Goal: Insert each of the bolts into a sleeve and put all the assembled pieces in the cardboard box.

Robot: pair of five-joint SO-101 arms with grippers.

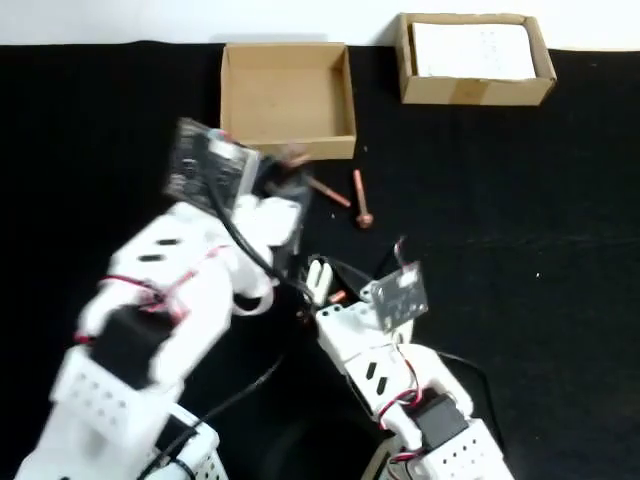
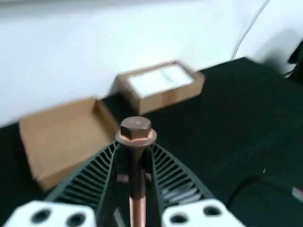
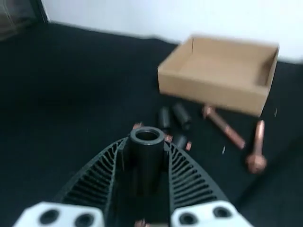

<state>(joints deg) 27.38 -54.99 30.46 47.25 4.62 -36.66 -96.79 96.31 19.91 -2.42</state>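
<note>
My left gripper (image 2: 135, 150) is shut on a copper bolt (image 2: 136, 135), its hex head sticking out past the fingertips. In the high view this gripper (image 1: 291, 168) hangs just in front of the open cardboard box (image 1: 288, 95). My right gripper (image 3: 147, 144) is shut on a black sleeve (image 3: 146, 156) that stands upright with its bore open; in the high view it (image 1: 320, 279) sits nearer the table's front. Two loose bolts (image 3: 224, 126) (image 3: 257, 147) lie before the box (image 3: 222, 71). Loose black sleeves (image 3: 181, 115) lie beside them.
A second cardboard box (image 1: 475, 58) with a white sheet inside stands at the back right. A black cloth (image 1: 540, 220) covers the table, with free room on the right. Cables trail around the right arm's base (image 1: 440, 420).
</note>
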